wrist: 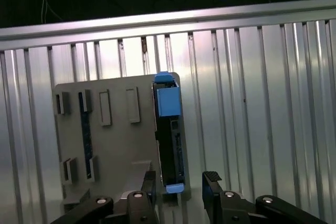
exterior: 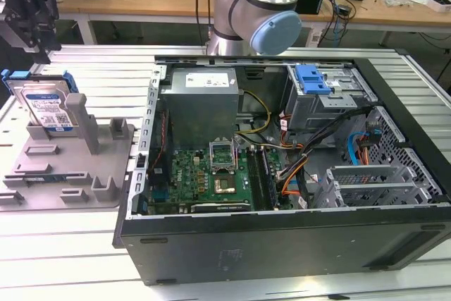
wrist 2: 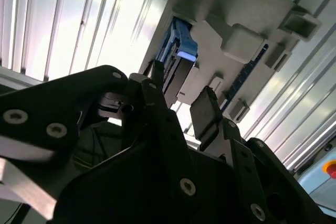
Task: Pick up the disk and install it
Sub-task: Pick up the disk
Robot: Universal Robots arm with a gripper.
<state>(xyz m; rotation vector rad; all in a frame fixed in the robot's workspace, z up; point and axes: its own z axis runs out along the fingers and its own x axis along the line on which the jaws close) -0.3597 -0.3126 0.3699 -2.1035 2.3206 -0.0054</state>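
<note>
The disk is a silvery drive with a white-and-blue label in a blue bracket. It stands on edge at the back of a grey holder, at the exterior view's left. My gripper hangs a short way above it, apart from it. In the first wrist view the disk shows edge-on, lined up with the gap between my open gripper fingers. The second wrist view shows the blue-framed disk beyond the open gripper, with nothing held.
An open computer case lies to the exterior view's right of the holder, its motherboard and cables exposed. A metal drive bay with a blue latch piece sits at its back right. Everything rests on a ribbed aluminium table. A cluttered bench stands behind.
</note>
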